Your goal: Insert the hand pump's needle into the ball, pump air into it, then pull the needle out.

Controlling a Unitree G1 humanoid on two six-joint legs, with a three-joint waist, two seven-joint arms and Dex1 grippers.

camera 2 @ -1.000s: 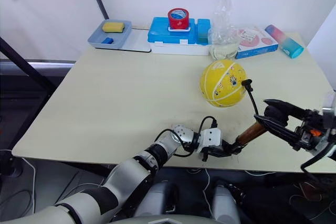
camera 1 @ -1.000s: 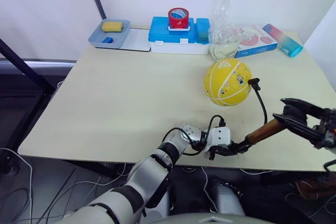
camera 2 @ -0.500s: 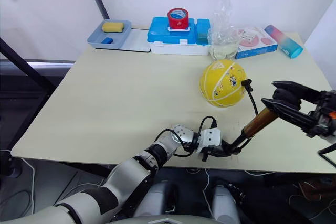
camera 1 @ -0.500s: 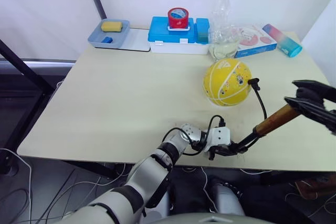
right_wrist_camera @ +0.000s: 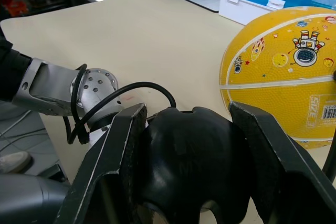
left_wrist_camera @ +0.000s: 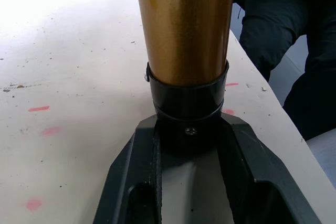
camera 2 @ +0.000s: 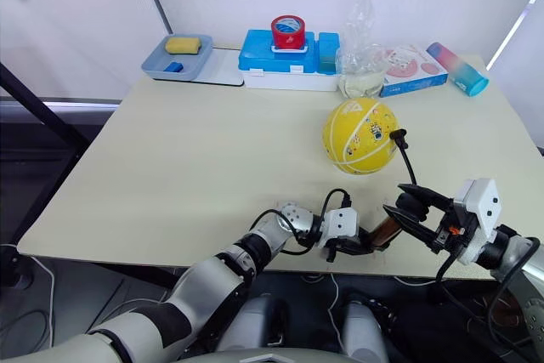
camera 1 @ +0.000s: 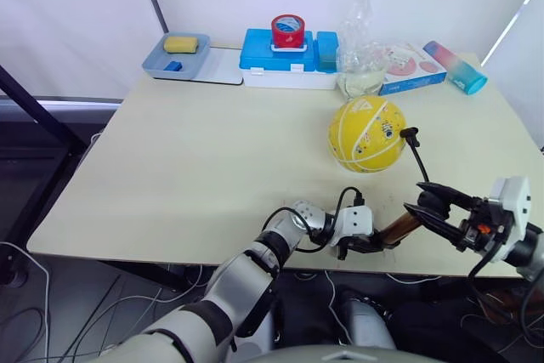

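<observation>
The yellow ball rests right of the table's centre. The needle shows as a black fitting pressed against the ball's right side, its pin hidden. From it the thin black hose runs down to the hand pump, which lies tilted near the front edge. My left gripper is shut on the pump's black bottom cap. My right gripper is shut on the black handle, close above the short gold barrel.
Along the back edge stand a grey tray with a yellow sponge, a blue box topped by a red tape roll, a clear plastic bag, a pink box and a gradient bottle. The table's front edge lies just below both grippers.
My right gripper drew the handle up and to the right, then pushed it back down toward my left gripper, so the pump now looks short. The ball and my left gripper stayed put.
</observation>
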